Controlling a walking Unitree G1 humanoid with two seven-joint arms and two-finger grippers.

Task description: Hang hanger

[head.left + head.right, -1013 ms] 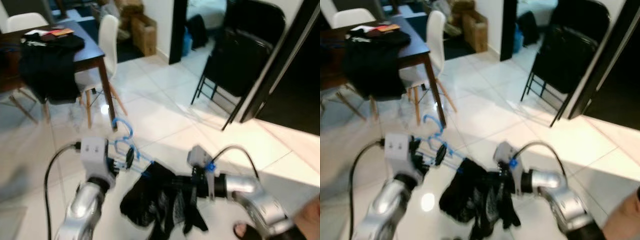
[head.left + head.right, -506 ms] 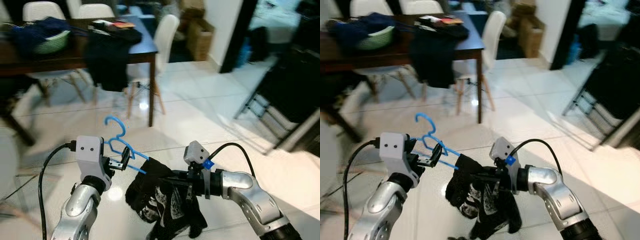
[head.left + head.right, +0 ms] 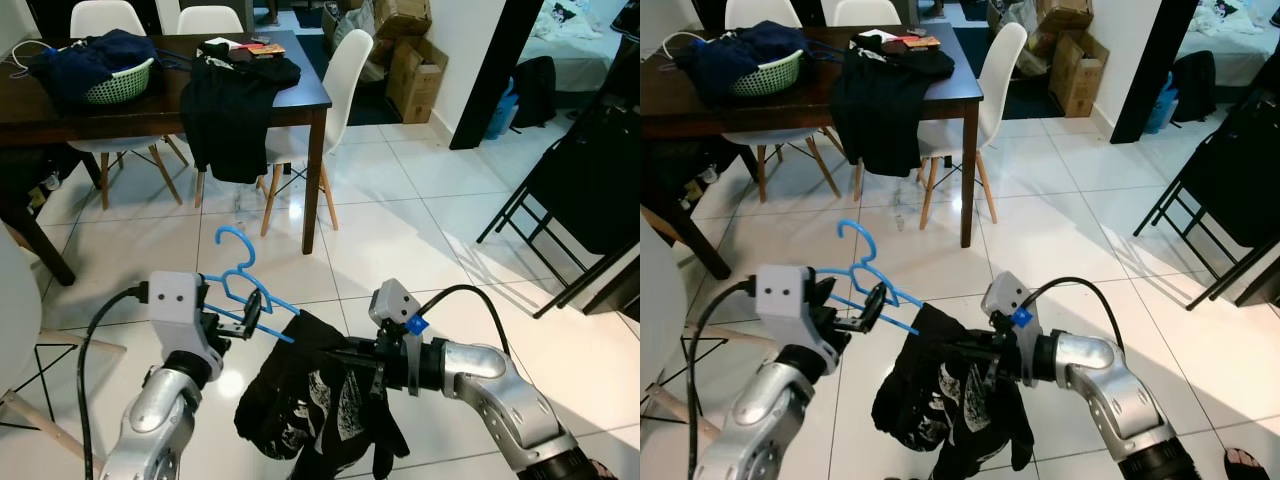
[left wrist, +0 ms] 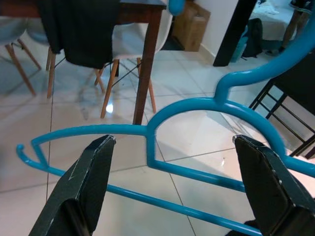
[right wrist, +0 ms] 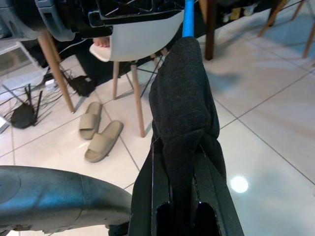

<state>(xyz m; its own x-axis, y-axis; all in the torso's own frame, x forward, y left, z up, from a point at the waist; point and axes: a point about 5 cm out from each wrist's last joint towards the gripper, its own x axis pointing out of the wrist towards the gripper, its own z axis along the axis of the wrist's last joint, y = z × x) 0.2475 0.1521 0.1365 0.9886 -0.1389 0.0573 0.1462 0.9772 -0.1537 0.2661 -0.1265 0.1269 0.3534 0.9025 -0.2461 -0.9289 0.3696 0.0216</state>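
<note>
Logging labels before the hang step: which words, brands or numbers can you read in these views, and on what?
No text can be read in any view.
Black garment, held with the blue hanger between the left gripper and right gripper: a pale print, shapes only, no legible letters.
Cardboard boxes by the doorway: any markings too small to read.
Items on the dark table: too small to tell.

Head stereo pair looking forward and down over tiled floor [image 3: 420,200], both sharing dining table [image 3: 790,95], wrist cameras close along each gripper's fingers
</note>
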